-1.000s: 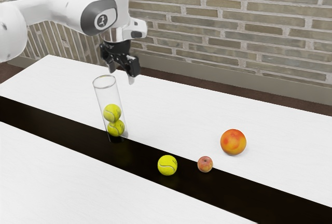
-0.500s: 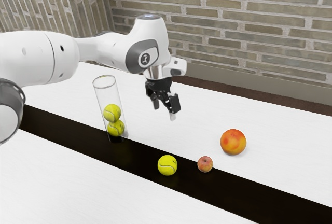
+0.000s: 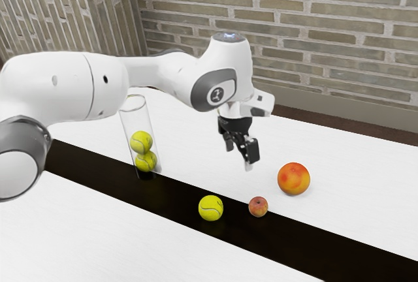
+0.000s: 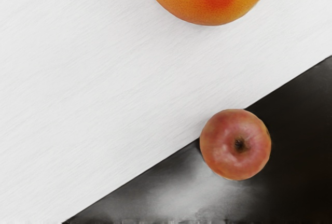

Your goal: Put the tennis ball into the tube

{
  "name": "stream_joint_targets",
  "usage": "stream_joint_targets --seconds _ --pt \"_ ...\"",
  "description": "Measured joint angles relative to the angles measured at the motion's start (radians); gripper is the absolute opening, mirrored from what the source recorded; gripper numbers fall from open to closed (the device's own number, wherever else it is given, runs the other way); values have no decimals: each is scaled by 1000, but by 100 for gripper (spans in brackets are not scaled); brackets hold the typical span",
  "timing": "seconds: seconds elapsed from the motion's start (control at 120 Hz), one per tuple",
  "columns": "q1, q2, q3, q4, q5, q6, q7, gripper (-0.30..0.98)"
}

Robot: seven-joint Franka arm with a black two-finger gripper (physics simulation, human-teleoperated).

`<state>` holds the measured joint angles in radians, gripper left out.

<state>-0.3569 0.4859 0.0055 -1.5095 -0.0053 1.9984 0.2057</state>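
The arm (image 3: 232, 60) bears a round emblem (image 3: 216, 94), no readable text.

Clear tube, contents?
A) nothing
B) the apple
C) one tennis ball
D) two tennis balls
D: in the clear tube an upper tennis ball sits above a lower tennis ball, with the loose tennis ball outside on the black strip.
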Motion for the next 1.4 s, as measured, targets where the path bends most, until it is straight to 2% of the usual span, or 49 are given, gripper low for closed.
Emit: stream_joint_targets --seconds 0.225,0.467,0.633,0.717,0.817,0.95,1.108,1.183,1.292,1.4 --pt "-84 -83 37 -114 0 -18 -85 69" --pt "-51 -100 39 -121 37 -24 -101 69" --pt "-52 -107 48 -128 16 -55 -161 69" --pt "-146 -117 147 -143 -13 -69 -202 69" --pt "-314 -116 299 -148 -53 -77 -245 69" --pt "-420 -104 380 -149 -104 -80 -293 69" --pt "-414 -50 385 -166 -188 -28 -312 68" --pt "-367 -48 388 -200 -227 3 -302 68" --pt "-285 -79 341 -256 -254 37 -285 69" --pt "-299 -88 353 -297 -274 70 -273 69"
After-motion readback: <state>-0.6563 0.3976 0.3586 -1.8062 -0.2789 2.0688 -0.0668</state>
